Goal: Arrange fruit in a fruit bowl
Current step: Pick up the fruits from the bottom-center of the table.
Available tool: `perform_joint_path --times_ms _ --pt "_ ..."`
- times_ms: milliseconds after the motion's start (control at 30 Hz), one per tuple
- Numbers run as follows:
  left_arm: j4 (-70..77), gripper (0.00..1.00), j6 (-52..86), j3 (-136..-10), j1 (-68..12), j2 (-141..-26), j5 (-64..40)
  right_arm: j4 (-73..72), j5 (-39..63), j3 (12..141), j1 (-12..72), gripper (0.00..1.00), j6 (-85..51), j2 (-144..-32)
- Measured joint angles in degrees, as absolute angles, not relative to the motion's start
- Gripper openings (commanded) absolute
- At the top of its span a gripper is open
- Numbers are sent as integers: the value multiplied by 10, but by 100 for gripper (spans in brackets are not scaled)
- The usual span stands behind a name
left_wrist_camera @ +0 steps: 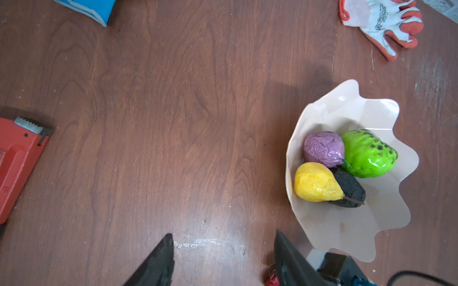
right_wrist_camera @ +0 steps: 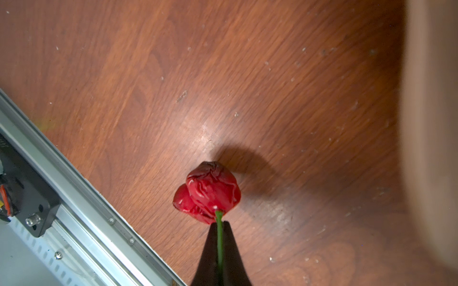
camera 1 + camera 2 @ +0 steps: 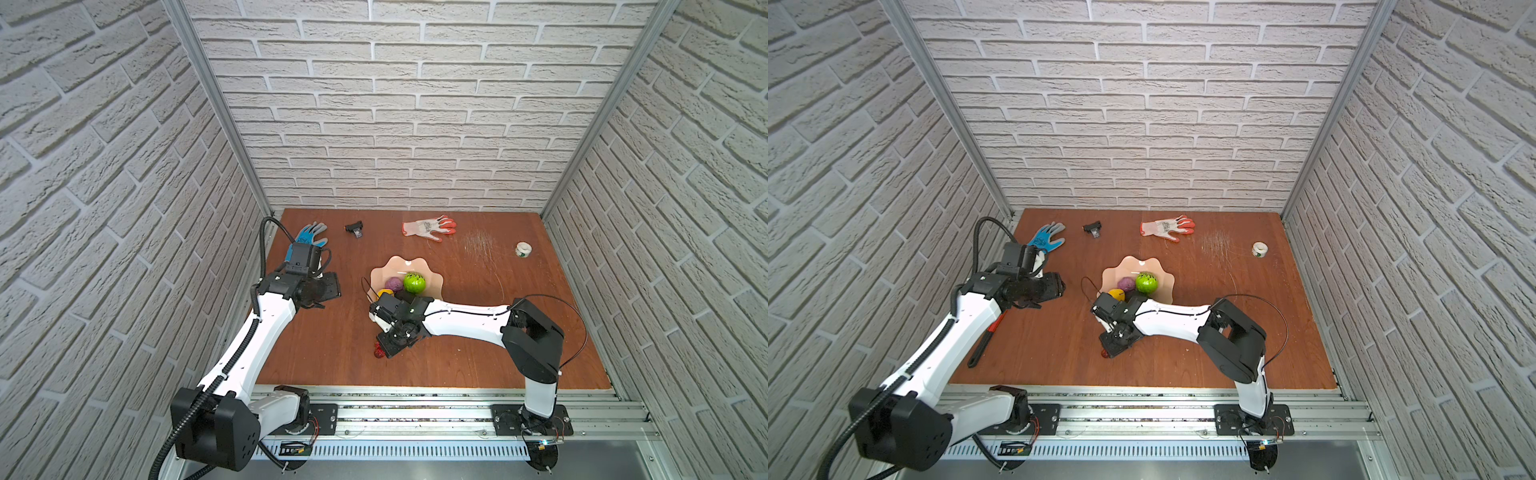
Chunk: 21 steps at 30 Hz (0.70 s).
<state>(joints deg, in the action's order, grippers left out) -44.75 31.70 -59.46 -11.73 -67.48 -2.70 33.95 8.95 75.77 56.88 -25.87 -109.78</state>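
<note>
Peach-pink, the wavy-rimmed shallow bowl (image 1: 347, 99) already holds four toy fruits: bumpy green ball (image 1: 366, 153), wrinkled purple ball (image 1: 323, 148), yellow pear-shaped fruit (image 1: 314, 183) and black avocado (image 1: 352, 190). Only the two red cherries (image 2: 210, 193) are outside, near the bowl, their green stem pinched in the closed right gripper (image 2: 220, 230). The left gripper (image 1: 224, 234) hangs parted and empty beside the bowl.

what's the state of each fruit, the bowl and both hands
fruit bowl: upright, four fruits inside
green fruit: in bowl
purple fruit: in bowl
yellow fruit: in bowl
avocado: in bowl
cherries: outside bowl, gripped by stem
left hand: open, empty
right hand: shut on cherries
</note>
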Motion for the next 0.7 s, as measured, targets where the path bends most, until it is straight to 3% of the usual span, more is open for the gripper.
perform_joint_path --times_ms 700 --pt "-445 64 317 -589 -117 -675 -29 380 87 759 569 6 -243 -1037"
